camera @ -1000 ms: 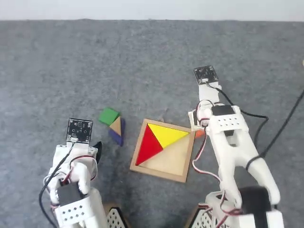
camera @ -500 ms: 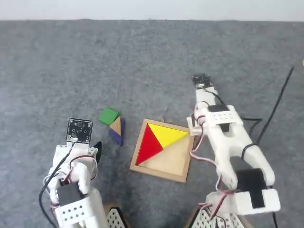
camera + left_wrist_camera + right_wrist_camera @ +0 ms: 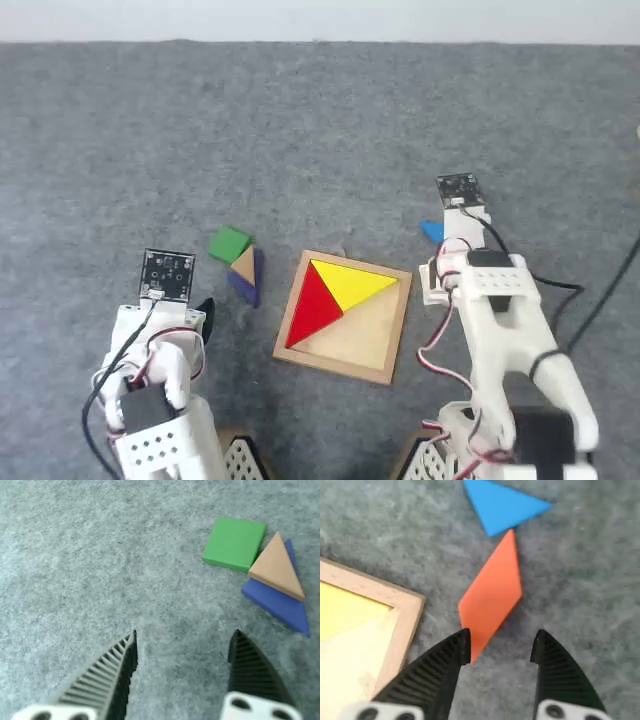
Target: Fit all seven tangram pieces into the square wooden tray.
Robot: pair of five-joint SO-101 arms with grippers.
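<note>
The square wooden tray (image 3: 388, 345) holds a red triangle (image 3: 312, 306) and a yellow triangle (image 3: 352, 283). Left of it lie a green square (image 3: 229, 243), a tan triangle (image 3: 243, 264) and a dark blue piece (image 3: 247, 287). My left gripper (image 3: 184, 640) is open over bare mat, short of the green square (image 3: 235, 543), tan triangle (image 3: 276, 567) and dark blue piece (image 3: 277, 604). My right gripper (image 3: 502, 637) is open just above one tip of an orange parallelogram (image 3: 492, 592), beside the tray corner (image 3: 400, 620). A light blue triangle (image 3: 502, 505) lies beyond it.
Grey mat (image 3: 300, 130) covers the table, with wide free room behind the pieces. The right arm (image 3: 495, 300) stands along the tray's right side, with the light blue triangle (image 3: 432, 231) at its far end. The left arm (image 3: 160, 340) sits at the front left.
The right arm has swung to the right and drawn back from the tray's edge, uncovering the light blue triangle. The left arm has not moved.
</note>
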